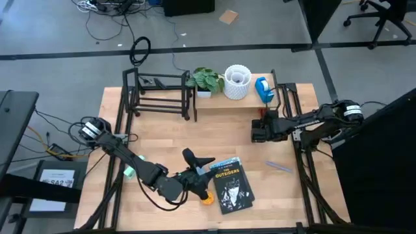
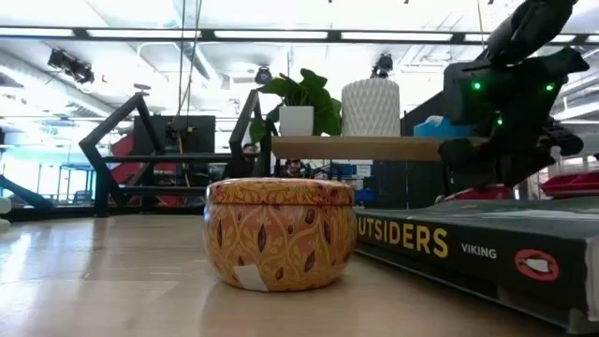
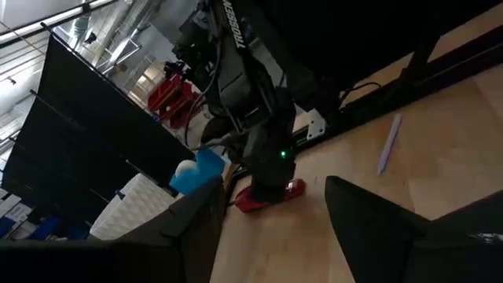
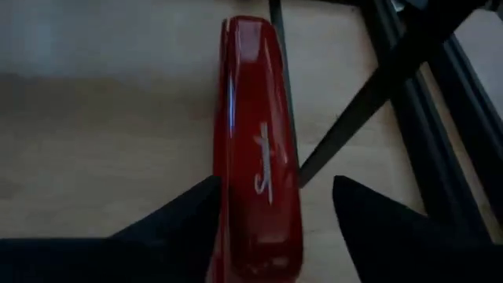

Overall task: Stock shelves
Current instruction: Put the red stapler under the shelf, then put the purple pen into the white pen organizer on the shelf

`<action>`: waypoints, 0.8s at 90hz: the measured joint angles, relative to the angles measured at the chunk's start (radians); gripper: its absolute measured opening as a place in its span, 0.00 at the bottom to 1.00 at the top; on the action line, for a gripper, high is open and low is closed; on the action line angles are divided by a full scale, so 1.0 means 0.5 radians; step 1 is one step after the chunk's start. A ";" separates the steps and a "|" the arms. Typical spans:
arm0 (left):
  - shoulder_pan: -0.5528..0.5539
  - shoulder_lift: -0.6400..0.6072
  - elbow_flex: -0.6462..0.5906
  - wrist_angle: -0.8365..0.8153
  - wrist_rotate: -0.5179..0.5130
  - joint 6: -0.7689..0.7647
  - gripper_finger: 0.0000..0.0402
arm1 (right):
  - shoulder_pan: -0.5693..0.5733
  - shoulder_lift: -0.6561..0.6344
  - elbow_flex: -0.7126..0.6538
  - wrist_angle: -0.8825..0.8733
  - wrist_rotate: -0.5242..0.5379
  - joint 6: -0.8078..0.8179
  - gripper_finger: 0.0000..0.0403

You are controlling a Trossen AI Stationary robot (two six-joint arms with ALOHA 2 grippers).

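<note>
The wooden-topped shelf (image 1: 227,103) along the desk's far edge already carries a potted plant (image 1: 206,80), a white ribbed vase (image 1: 237,81) and a blue tape dispenser (image 1: 263,89). The black rod rack (image 1: 159,96) beside it, toward the far left corner, looks nearly bare, only something small and dark on it that I can't make out.

The right gripper (image 1: 259,128) is down at the shelf's right end, its fingers spread narrowly either side of a red stapler (image 4: 258,169) lying on the desk, not yet closed on it. I'd say that's the item being fetched next.

The left gripper (image 1: 195,161) sits near the front edge with fingers wide and empty, just beside the book "The Outsiders" (image 1: 231,185) and an orange patterned tin (image 2: 279,234). A pale purple pen (image 1: 278,168) lies toward the right edge. So roughly half remains to stock.
</note>
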 joint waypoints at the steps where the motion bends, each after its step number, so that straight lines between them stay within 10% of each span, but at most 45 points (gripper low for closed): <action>1: 0.000 0.000 0.000 0.000 0.000 0.000 0.51 | 0.014 0.000 0.007 -0.008 -0.001 0.000 0.56; 24: 0.000 0.000 0.000 -0.001 0.000 -0.004 0.51 | 0.543 0.000 0.260 -0.350 -0.200 -0.004 0.56; 53: -0.002 0.000 0.000 -0.005 0.078 -0.109 0.51 | 1.347 -0.001 0.400 -0.256 -1.160 -0.512 0.55; 72: -0.001 0.000 0.000 -0.005 0.105 -0.115 0.51 | 1.739 -0.001 0.236 -0.219 -1.155 0.092 0.48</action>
